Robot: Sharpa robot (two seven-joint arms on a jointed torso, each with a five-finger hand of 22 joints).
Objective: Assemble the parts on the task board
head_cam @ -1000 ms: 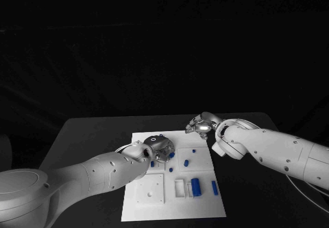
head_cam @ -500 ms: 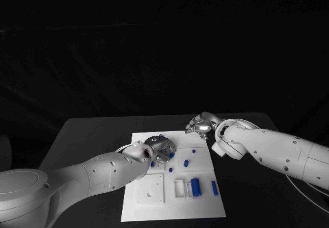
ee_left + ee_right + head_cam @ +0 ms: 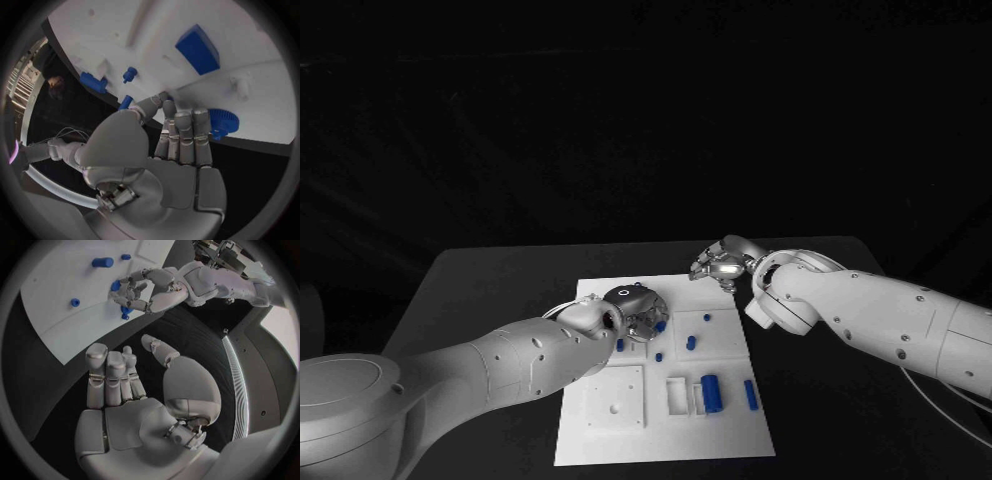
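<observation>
Black table bare to the left of the white board and along the far edge behind it. Left hand low over the board's upper left part, left arm slanting across the table's near left corner, blocking entry from that side. Right hand above the board's far right corner, right arm covering the table's right side. Small blue pieces scattered over the board's middle and lower right; bare white strip along the near edge.
</observation>
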